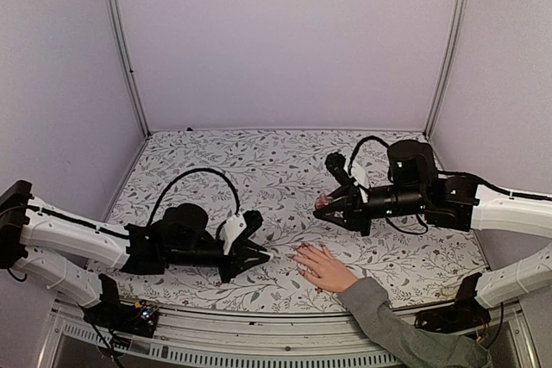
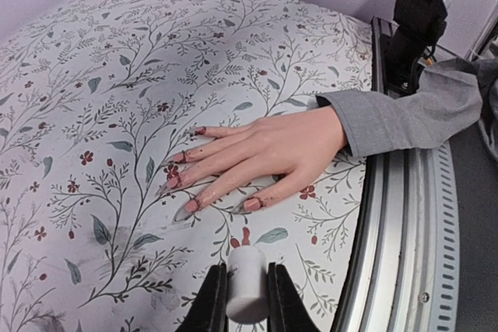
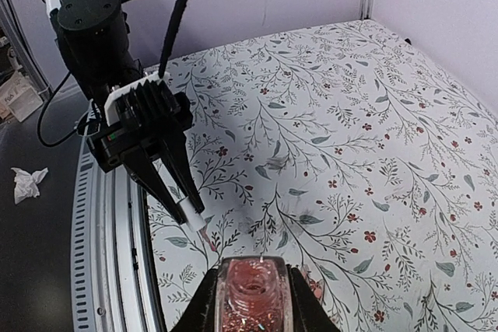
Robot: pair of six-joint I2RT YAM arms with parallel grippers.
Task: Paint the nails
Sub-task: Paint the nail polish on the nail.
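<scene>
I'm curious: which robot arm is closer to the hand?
Left: the left fingers point at the pale, grey-sleeved human hand from beside it; the right fingers are farther, beyond it.

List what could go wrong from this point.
1. The open polish bottle in the right gripper hangs over the floral cloth; a tilt may spill it.
2. Polish already seems to mark skin beside the nails of the hand; the brush in the left gripper could smear more.
</scene>
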